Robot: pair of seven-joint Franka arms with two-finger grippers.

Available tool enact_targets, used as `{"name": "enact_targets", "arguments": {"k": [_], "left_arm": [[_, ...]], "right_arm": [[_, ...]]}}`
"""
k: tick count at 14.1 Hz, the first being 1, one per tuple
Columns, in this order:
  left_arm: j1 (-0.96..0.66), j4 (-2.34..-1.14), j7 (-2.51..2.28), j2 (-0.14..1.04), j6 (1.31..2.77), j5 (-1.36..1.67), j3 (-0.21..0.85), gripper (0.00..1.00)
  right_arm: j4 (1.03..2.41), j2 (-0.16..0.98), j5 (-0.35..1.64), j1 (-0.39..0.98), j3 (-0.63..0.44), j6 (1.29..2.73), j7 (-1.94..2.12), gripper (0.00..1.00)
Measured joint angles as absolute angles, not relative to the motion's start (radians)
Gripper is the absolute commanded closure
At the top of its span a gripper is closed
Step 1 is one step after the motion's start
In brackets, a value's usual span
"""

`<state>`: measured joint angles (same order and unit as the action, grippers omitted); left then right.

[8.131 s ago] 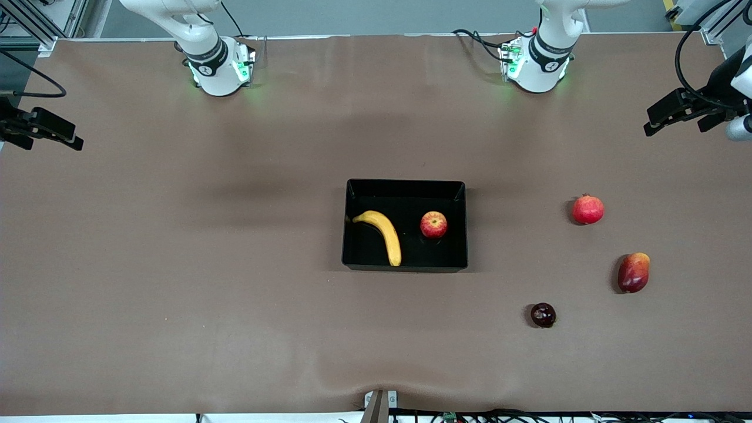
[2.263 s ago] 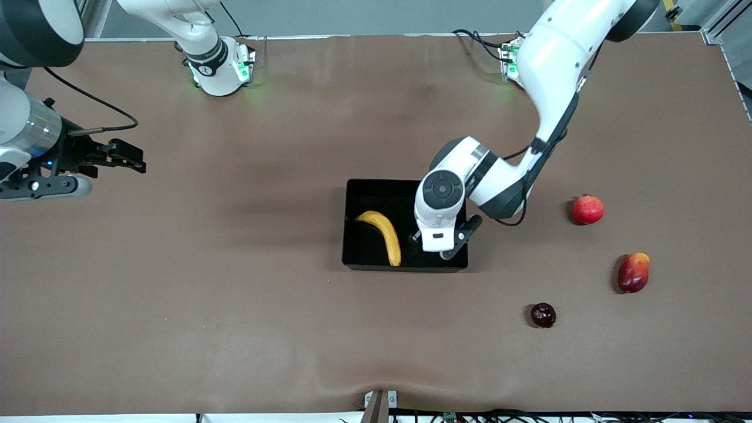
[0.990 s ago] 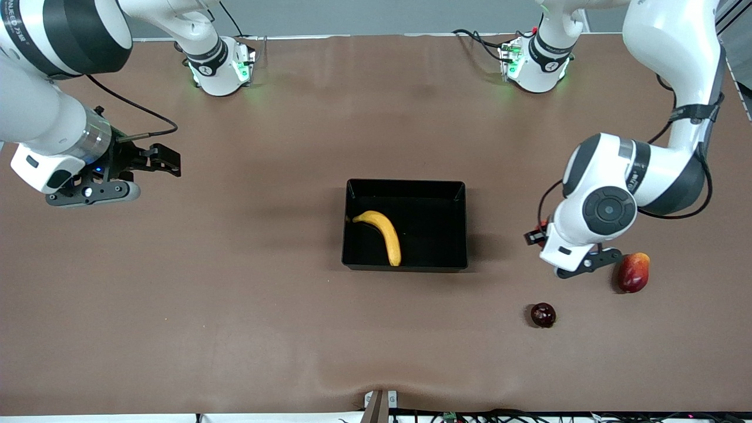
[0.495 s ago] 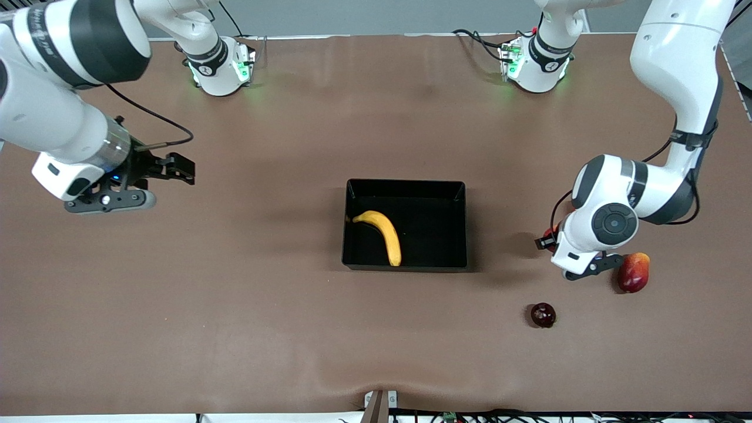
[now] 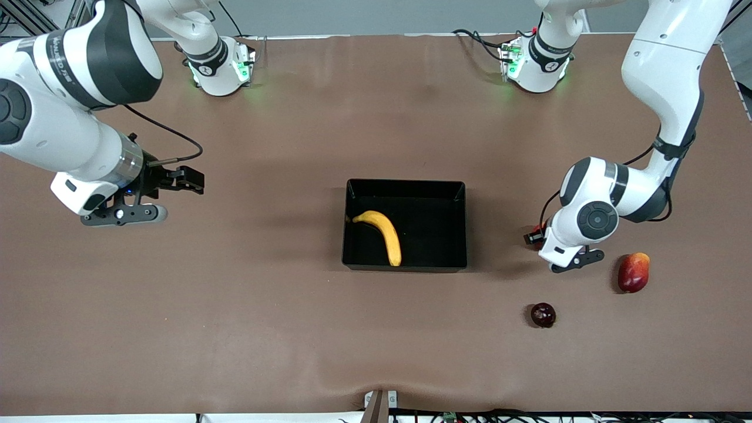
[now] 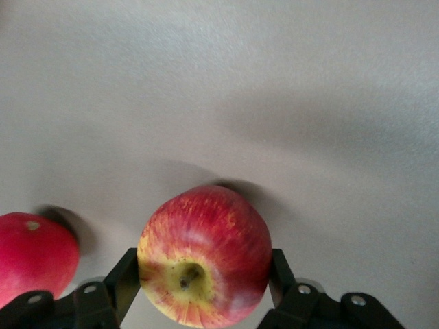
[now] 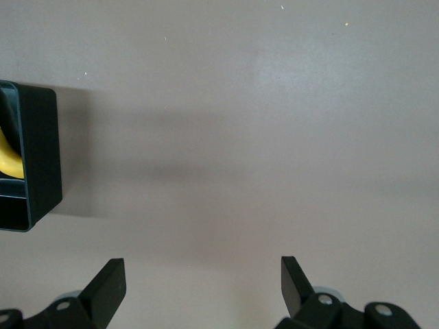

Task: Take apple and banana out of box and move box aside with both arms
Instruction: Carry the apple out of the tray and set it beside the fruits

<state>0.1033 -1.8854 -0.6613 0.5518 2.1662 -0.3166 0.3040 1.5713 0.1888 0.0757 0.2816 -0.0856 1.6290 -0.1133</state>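
1. Apple, red with yellow streaks and a yellowish stem dimple, sits pinched in the left tool over bare bench toward the left arm's end, beside the pomegranate.
2. Banana, curved and yellow, lies in the glossy black box at mid-bench.
3. Right tool hangs spread over plain brown bench.

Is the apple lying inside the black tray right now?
No, the apple is gripped between the fingers of the left gripper over bare table, while the black tray holds only the banana.
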Motion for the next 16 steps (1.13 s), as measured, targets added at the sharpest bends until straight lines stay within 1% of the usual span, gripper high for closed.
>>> {"name": "enact_targets", "arguments": {"k": [1, 2, 3, 7, 9, 12, 14, 16], "left_arm": [[0.103, -1.886, -0.661, 0.551, 2.169, -0.317, 0.304, 0.54], [0.103, -1.886, -0.661, 0.551, 2.169, -0.317, 0.304, 0.12], [0.103, -1.886, -0.661, 0.551, 2.169, -0.317, 0.304, 0.0], [0.103, -1.88, -0.667, 0.551, 2.183, -0.318, 0.308, 0.0], [0.102, -1.851, -0.668, 0.528, 2.15, -0.318, 0.328, 0.0], [0.098, -1.761, -0.693, 0.477, 2.011, -0.318, 0.414, 0.0], [0.092, -1.707, -0.715, 0.462, 1.973, -0.318, 0.473, 0.0], [0.077, -1.672, -0.731, 0.467, 1.969, -0.318, 0.521, 0.0]], "right_arm": [[1.571, 0.194, 0.077, 0.282, -0.086, 1.633, -0.113, 0.0], [1.571, 0.199, 0.077, 0.282, -0.086, 1.635, -0.113, 0.0], [1.571, 0.204, 0.077, 0.282, -0.086, 1.637, -0.113, 0.0], [1.571, 0.221, 0.078, 0.282, -0.086, 1.65, -0.114, 0.0], [1.571, 0.226, 0.078, 0.282, -0.086, 1.656, -0.114, 0.0], [1.571, 0.234, 0.078, 0.283, -0.085, 1.659, -0.114, 0.0], [1.571, 0.241, 0.078, 0.284, -0.084, 1.66, -0.114, 0.0], [1.571, 0.249, 0.078, 0.284, -0.084, 1.666, -0.114, 0.0]]}}
